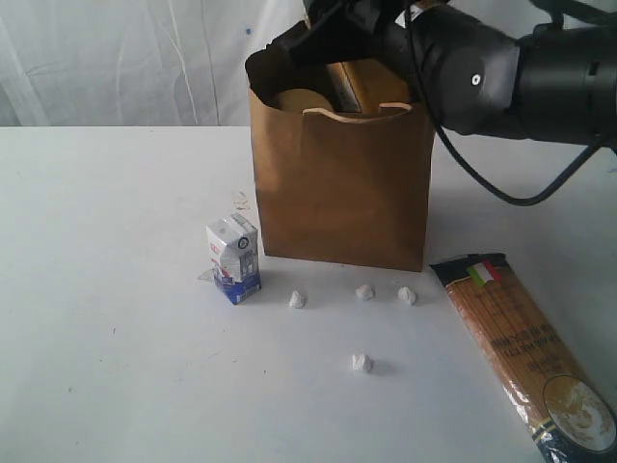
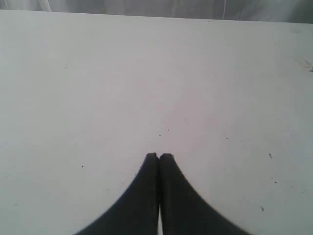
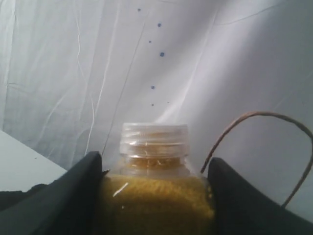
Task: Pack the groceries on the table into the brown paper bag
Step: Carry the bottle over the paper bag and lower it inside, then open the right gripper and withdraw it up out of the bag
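My right gripper (image 3: 154, 164) is shut on the yellow white-capped bottle (image 3: 154, 200), one black finger on each side of its body. In the exterior view this gripper (image 1: 333, 39) hangs right over the open mouth of the brown paper bag (image 1: 337, 183), and a twisted handle (image 3: 254, 115) curves beside the bottle. The small white-blue carton (image 1: 234, 258) stands left of the bag's foot. To the bag's right the long spaghetti packet (image 1: 525, 357) lies flat. My left gripper (image 2: 159, 155) is shut and holds nothing above the bare table (image 2: 146, 73).
Several tiny white crumbs (image 1: 364, 291) lie in front of the bag, one nearer the front (image 1: 362, 363). A white curtain (image 1: 145, 58) closes off the back. The right arm's black cable (image 1: 501, 193) loops down beside the bag.
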`<action>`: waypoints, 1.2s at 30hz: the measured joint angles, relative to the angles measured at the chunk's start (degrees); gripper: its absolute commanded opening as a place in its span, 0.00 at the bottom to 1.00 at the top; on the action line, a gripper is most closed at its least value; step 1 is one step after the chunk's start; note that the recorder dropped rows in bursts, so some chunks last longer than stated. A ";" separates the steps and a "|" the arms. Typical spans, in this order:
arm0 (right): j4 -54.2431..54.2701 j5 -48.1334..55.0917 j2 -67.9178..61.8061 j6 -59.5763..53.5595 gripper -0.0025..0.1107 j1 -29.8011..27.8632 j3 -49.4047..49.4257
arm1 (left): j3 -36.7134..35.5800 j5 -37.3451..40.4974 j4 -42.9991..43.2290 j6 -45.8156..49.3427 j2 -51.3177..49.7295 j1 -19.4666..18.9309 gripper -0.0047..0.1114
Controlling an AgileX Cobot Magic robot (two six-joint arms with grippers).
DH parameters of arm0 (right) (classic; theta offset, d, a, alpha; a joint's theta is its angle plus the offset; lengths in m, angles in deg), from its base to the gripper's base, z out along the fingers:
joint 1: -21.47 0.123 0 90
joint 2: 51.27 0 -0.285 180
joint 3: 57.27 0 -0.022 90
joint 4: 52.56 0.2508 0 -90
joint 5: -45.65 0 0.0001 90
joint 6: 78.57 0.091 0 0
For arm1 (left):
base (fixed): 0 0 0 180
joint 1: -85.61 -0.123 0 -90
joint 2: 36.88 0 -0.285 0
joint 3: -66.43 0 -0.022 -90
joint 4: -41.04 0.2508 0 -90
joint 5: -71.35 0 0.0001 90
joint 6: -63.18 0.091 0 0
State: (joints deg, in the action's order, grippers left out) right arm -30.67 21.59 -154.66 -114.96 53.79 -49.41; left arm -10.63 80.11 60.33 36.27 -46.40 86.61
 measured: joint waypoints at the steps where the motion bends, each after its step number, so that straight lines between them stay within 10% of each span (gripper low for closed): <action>1: 0.50 0.00 0.00 0.00 0.32 0.00 0.00 | 0.00 0.00 0.00 0.00 0.00 0.00 0.04; 10: 2.66 -0.65 0.00 -0.21 0.59 0.00 0.00 | 0.00 0.00 0.00 0.00 0.00 0.00 0.04; 36: 2.30 8.29 8.70 -1.28 0.58 0.00 -0.12 | 0.00 0.00 0.00 0.00 0.00 0.00 0.04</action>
State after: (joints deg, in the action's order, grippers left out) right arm -28.37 29.88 -145.96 -116.24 53.79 -49.53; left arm -10.63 80.11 60.33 36.27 -46.40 86.61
